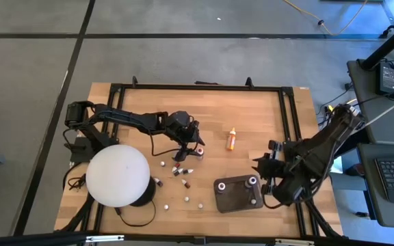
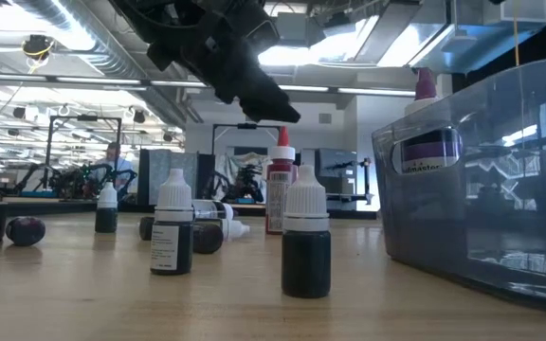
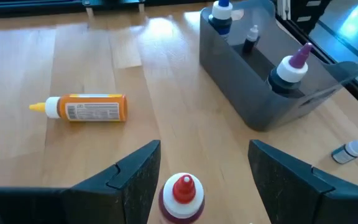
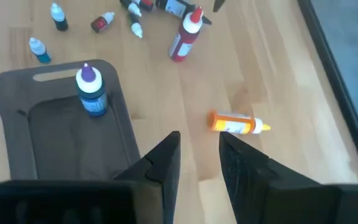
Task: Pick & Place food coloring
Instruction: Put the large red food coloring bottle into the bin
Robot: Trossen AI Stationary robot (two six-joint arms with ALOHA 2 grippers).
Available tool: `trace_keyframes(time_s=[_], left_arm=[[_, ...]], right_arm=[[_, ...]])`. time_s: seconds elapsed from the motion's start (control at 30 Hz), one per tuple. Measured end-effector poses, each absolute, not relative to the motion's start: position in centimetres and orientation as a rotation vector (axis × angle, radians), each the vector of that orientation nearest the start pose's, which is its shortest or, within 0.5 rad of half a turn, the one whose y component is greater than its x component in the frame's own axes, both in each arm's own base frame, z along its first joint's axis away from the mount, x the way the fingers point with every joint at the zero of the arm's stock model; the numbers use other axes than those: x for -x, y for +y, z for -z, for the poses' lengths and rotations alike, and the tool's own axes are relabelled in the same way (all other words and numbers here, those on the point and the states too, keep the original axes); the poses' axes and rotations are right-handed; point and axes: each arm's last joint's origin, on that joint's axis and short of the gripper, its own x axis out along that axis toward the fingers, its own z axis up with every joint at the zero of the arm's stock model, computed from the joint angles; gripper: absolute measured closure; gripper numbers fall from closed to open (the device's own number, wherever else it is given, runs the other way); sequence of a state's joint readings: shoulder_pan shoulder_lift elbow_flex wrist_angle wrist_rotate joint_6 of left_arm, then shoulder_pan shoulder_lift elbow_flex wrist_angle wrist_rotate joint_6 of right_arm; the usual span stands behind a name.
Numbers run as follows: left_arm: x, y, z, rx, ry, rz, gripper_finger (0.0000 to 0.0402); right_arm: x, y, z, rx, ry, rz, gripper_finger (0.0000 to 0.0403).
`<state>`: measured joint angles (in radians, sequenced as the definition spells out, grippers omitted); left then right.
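The food coloring bottles lie scattered mid-table [image 1: 178, 169], some standing and some on their sides. My left gripper [image 1: 194, 145] is open and hovers low over a taller red-topped bottle [image 3: 182, 196], which stands upright on the table between the fingers, closer to one of them. A long orange bottle [image 1: 231, 139] lies on its side farther off. The dark grey tray [image 1: 238, 193] holds a purple-topped bottle [image 3: 289, 71] and two others. My right gripper [image 4: 197, 158] is slightly open, holds nothing, and hangs beside the tray's right end.
A big white dome [image 1: 117, 175] covers the table's near-left part. A black frame runs along the table's edges [image 1: 197, 87]. Bare wood lies between the orange bottle [image 3: 86, 107] and the tray [image 3: 260, 93]. In the low view, bottles [image 2: 306, 242] stand to the left of the tray [image 2: 482, 180].
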<state>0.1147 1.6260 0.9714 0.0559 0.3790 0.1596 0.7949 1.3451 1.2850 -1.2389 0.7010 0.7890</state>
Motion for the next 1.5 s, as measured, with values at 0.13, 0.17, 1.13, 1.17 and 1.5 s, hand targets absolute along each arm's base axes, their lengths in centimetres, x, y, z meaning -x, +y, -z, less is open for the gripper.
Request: trace_keyframes(time_s=[0.13, 0.17, 1.13, 1.17, 1.5], left_arm=[[-34.4, 2.6, -21.0, -0.027, 0.560, 0.305, 0.0164], [-34.4, 2.6, -20.9, -0.031, 0.568, 0.297, 0.0164], [-35.5, 3.0, -17.2, -0.061, 0.675, 0.216, 0.0242], [-35.5, 3.0, -17.2, -0.060, 0.680, 0.216, 0.0254], [-35.7, 3.0, -17.5, -0.086, 0.637, 0.217, 0.0287]], right_arm=[[-17.3, 14.8, -30.7, 0.155, 0.878, 0.280, 0.0289], [-17.2, 14.7, -30.5, 0.160, 0.882, 0.282, 0.0289], [-17.3, 14.7, -30.1, 0.156, 0.890, 0.274, 0.0289], [-17.3, 14.7, -30.1, 0.156, 0.890, 0.274, 0.0289], [-17.3, 14.7, -30.1, 0.154, 0.890, 0.274, 0.0289]])
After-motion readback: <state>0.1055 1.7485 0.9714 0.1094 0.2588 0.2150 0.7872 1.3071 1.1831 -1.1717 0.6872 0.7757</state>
